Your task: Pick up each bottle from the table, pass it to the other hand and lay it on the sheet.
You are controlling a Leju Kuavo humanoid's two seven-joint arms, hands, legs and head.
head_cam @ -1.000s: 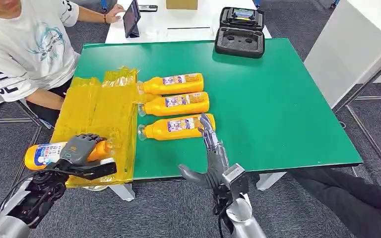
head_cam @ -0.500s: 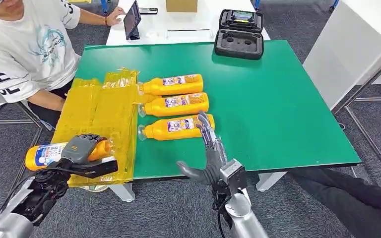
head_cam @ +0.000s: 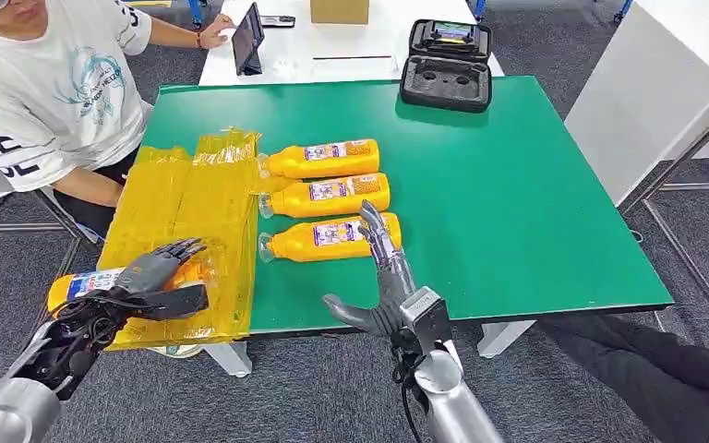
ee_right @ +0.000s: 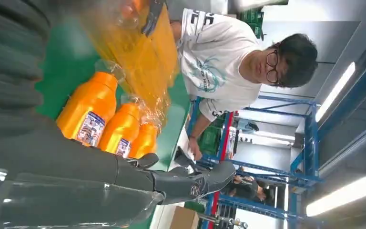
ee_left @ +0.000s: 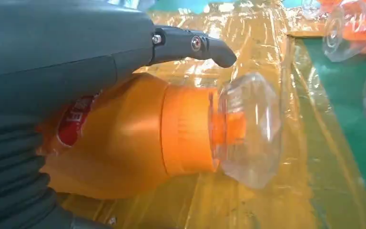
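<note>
An orange bottle (head_cam: 81, 286) with a clear cap (ee_left: 248, 129) lies on the near left edge of the yellow plastic sheet (head_cam: 185, 198). My left hand (head_cam: 152, 274) is over it with fingers spread and thumb (ee_left: 195, 45) stretched out, no longer wrapped around it. Three more orange bottles lie side by side on the green table (head_cam: 517, 203): far (head_cam: 323, 159), middle (head_cam: 328, 194), near (head_cam: 323, 237). My right hand (head_cam: 383, 281) is open at the table's near edge, its fingertips (head_cam: 374, 224) by the near bottle's base. The right wrist view shows the same bottles (ee_right: 88, 112).
A person (head_cam: 46, 92) sits at the table's left side, close to the sheet. An open black case (head_cam: 446, 65) stands at the far edge, with a tablet (head_cam: 245, 37) and a cardboard box (head_cam: 339, 9) on the white table behind. Another person's leg (head_cam: 665, 369) is at the lower right.
My left hand has risen slightly and uncurled its fingers from the bottle. The right hand has edged slightly left and stays open.
</note>
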